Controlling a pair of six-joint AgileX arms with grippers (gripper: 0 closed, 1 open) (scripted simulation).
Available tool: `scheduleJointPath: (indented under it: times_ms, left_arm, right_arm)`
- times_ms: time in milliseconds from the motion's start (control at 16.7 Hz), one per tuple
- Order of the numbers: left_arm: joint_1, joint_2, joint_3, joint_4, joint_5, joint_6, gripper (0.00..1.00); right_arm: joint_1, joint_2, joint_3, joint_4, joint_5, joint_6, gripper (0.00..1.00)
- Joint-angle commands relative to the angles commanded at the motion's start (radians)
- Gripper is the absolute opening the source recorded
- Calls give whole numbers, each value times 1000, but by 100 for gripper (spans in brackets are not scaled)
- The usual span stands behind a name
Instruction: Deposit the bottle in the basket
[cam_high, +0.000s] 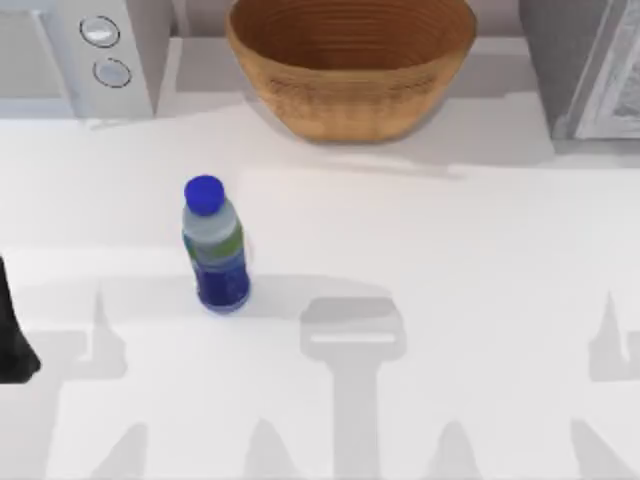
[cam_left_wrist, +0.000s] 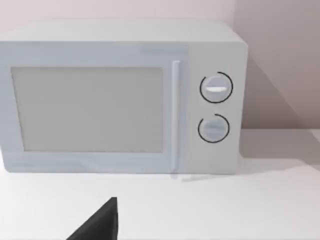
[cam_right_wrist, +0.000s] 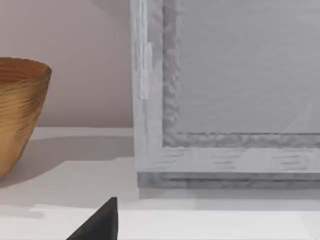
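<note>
The brown basket (cam_right_wrist: 20, 115) sits on the white desk (cam_right_wrist: 75, 185), near a big grey box (cam_right_wrist: 225, 100).

top: overhead, down on table (cam_high: 450, 300) | L wrist: low, faces microwave (cam_left_wrist: 120, 100) | R wrist: low; shares basket (cam_right_wrist: 20, 110)

left arm (cam_high: 12, 340): black | matte | dark angular claw part (cam_left_wrist: 100, 222)

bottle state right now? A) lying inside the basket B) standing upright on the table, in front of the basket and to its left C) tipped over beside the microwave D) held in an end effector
B: the bottle stands cap-up on the white table, nearer the camera than the basket and left of it, with nothing gripping it.
</note>
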Motion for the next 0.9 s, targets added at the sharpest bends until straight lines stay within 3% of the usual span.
scheduleJointPath:
  times_ms: [240,420,900]
  left_arm:
    - [-4,30,5,30,16,1,100]
    - [-14,156,23,152,73,5,100]
    - [-41,881,95,762,322,31,100]
  right_arm:
    - [0,0,0,0,0,0,100]
    - [0,0,0,0,0,0,100]
    - [0,0,0,0,0,0,100]
